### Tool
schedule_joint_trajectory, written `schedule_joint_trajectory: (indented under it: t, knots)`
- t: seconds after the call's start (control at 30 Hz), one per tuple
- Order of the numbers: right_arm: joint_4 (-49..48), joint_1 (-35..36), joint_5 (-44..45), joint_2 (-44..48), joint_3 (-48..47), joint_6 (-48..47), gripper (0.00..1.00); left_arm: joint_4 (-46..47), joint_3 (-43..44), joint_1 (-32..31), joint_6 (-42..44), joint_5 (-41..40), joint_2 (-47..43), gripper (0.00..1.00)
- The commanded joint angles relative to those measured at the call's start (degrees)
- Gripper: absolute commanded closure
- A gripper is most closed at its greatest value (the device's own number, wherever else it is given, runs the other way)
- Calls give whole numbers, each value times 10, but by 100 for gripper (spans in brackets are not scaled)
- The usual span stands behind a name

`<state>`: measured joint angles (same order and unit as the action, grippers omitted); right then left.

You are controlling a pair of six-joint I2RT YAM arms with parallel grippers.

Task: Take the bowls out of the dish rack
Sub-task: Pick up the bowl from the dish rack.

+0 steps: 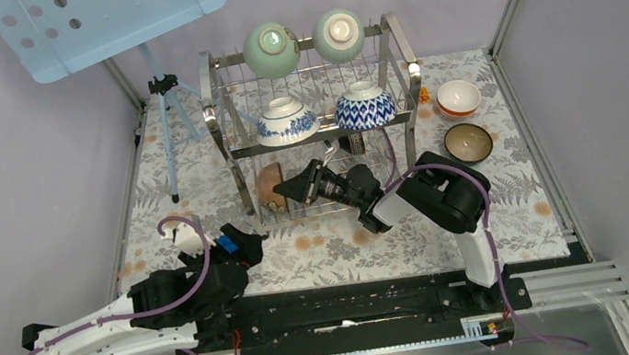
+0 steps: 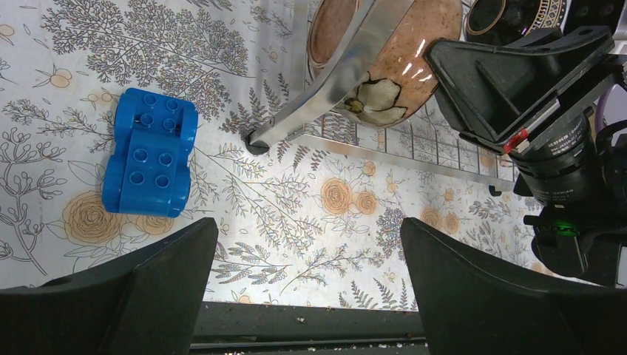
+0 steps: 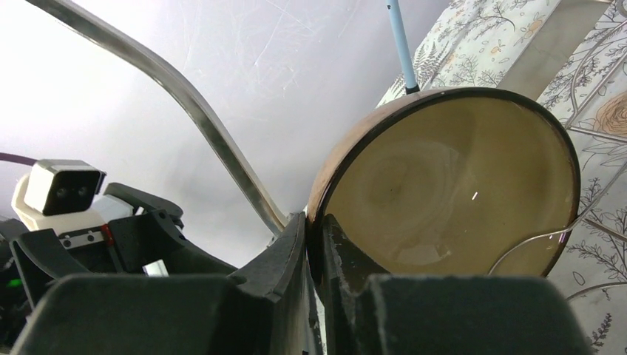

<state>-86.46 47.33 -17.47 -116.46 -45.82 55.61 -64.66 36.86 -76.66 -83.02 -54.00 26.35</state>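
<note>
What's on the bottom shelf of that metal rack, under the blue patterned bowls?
A brown bowl stands on edge at the left of the dish rack's lower shelf, its rim pinched by the right tool. Beside it a dark bowl is mostly hidden behind the right arm.

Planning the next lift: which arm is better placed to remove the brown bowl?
Right: the right fingers pinch the brown bowl inside the dish rack; the left fingers hang open outside it.

Left arm [image 1: 126,317] folded low, left tool [image 2: 310,248] wide apart; right arm [image 1: 448,196] extended, right tool [image 3: 314,225] pinched (slim gap).
</note>
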Motion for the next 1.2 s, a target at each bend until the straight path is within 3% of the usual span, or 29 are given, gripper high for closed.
schedule_joint_trajectory:
  t: [0.0, 0.57, 1.17]
  knots:
    - [-128, -17, 7, 2, -20, 51, 100, 2, 4, -1, 0, -11, -7, 1]
    - [-129, -29, -28, -22, -69, 154, 100, 2, 5, -1, 1, -11, -9, 1]
    - [-129, -29, -36, 30, -64, 195, 100, 2, 8, -1, 4, -12, -13, 1]
